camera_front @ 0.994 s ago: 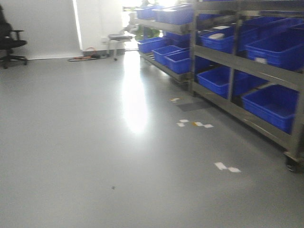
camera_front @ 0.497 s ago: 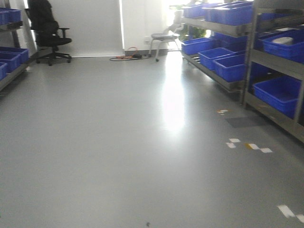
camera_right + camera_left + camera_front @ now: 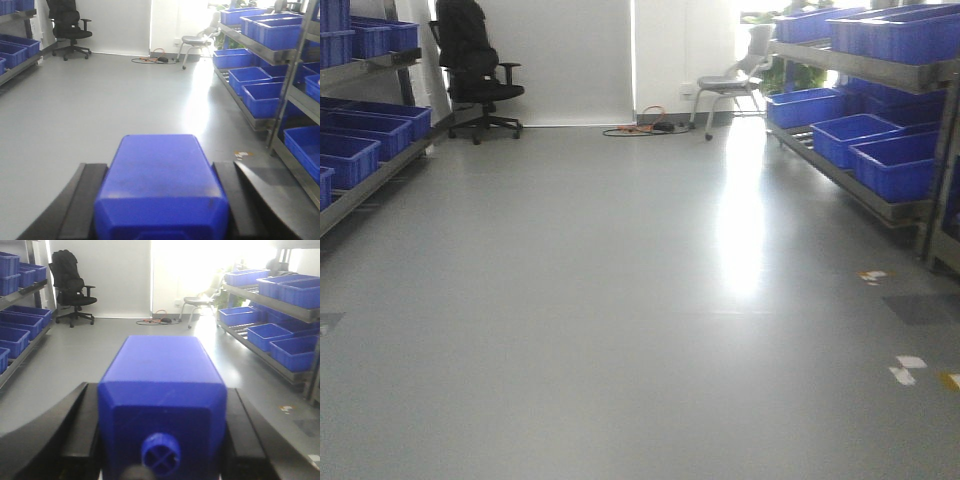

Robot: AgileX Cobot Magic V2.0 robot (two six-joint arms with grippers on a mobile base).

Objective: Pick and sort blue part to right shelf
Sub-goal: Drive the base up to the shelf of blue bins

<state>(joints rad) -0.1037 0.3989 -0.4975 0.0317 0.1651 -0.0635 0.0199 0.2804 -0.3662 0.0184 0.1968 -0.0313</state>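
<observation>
My right gripper (image 3: 160,172) is shut on the blue part (image 3: 160,185), a solid-blue block with sloped shoulders. Its black fingers (image 3: 85,200) press both sides, and the cap end is cut off by the bottom edge. My left gripper (image 3: 162,395) is shut on a similar blue block (image 3: 162,385) with a small round cap (image 3: 161,455) facing the camera. The right shelf (image 3: 850,60), a steel rack with blue bins (image 3: 865,135), runs along the right wall and also shows as the right shelf (image 3: 250,45) in the right wrist view. Neither gripper shows in the front view.
A second rack with blue bins (image 3: 360,150) lines the left wall. At the far end stand a black office chair (image 3: 475,70) and a grey chair (image 3: 730,85), with cables (image 3: 645,127) on the floor. Tape marks (image 3: 905,368) dot the grey floor by the right rack.
The front view has swung left: the right rack slid toward the right edge, the left rack came into sight, and the black chair shifted right.
</observation>
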